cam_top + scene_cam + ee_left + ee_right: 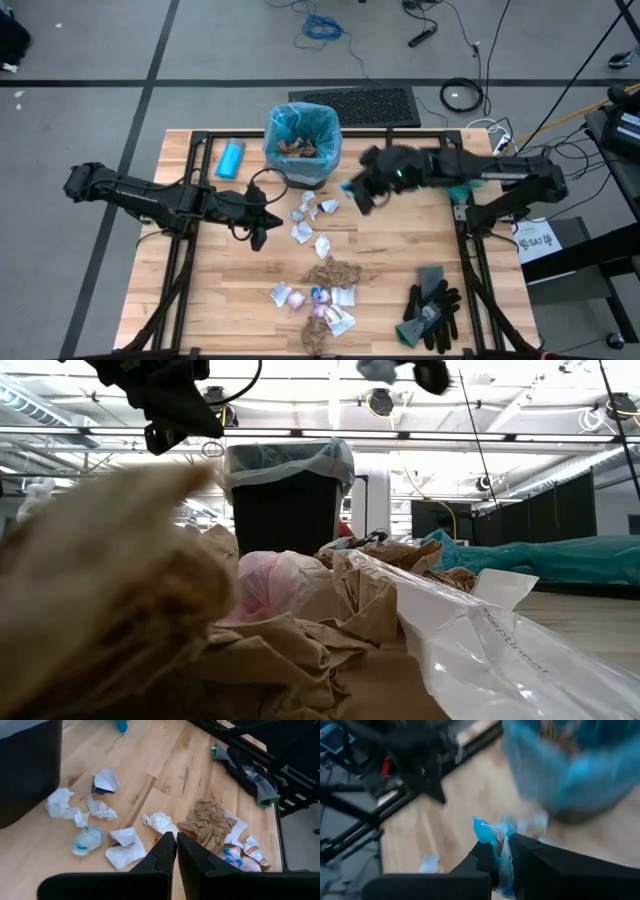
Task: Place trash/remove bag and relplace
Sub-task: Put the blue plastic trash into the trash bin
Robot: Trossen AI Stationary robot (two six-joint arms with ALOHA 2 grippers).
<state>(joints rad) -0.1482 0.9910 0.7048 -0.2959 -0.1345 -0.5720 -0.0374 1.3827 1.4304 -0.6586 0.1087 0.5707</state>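
Gloves (432,305) lie near scattered trash (318,268), beside bag (302,132).

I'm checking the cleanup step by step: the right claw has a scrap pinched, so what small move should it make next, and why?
Probably carry it over the bin and let go. The right claw is shut on a pale blue-and-white wrapper and sits beside the bin's rim, not yet above the blue-lined opening, where other trash already lies. The left claw waits shut over the scraps.
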